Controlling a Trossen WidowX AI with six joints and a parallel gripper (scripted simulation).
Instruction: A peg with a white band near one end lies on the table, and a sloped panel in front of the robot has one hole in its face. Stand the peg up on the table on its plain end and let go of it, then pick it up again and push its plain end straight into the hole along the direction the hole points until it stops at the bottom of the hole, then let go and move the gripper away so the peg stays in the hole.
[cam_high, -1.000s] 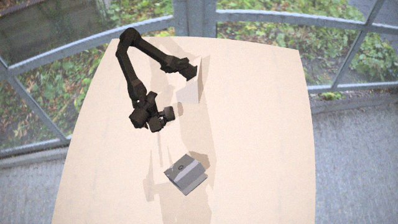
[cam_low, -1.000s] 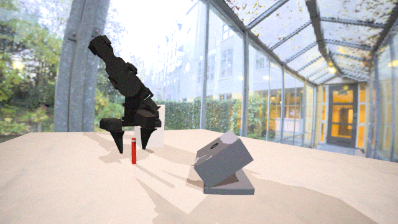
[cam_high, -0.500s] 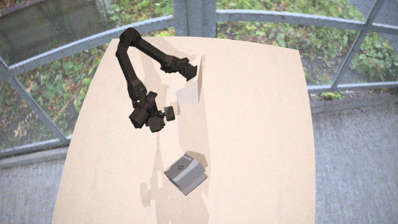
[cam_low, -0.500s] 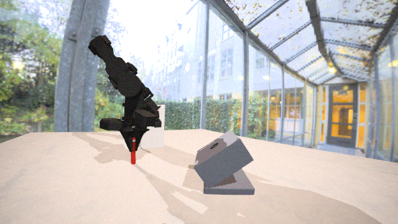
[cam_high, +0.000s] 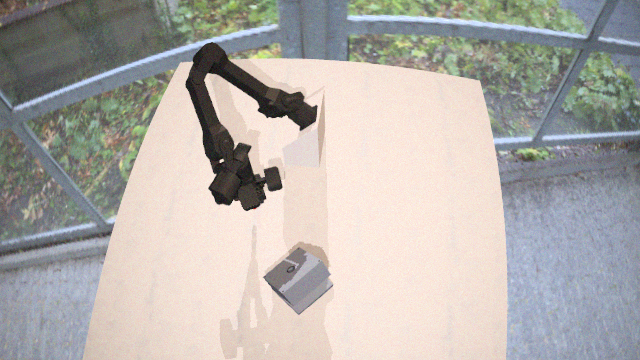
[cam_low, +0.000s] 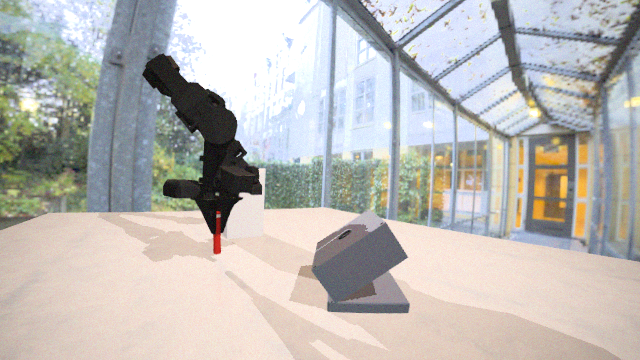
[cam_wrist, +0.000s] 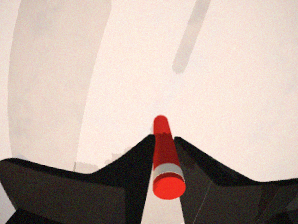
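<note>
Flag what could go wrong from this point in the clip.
The fingers pinch the upright peg between narrow tips, so it could pivot when pushed. The hole sits in a sloped face, so a peg kept vertical would probably jam at the rim. The fingers grip close to the white band, possibly leaving little to hold if it slips downward.
</note>
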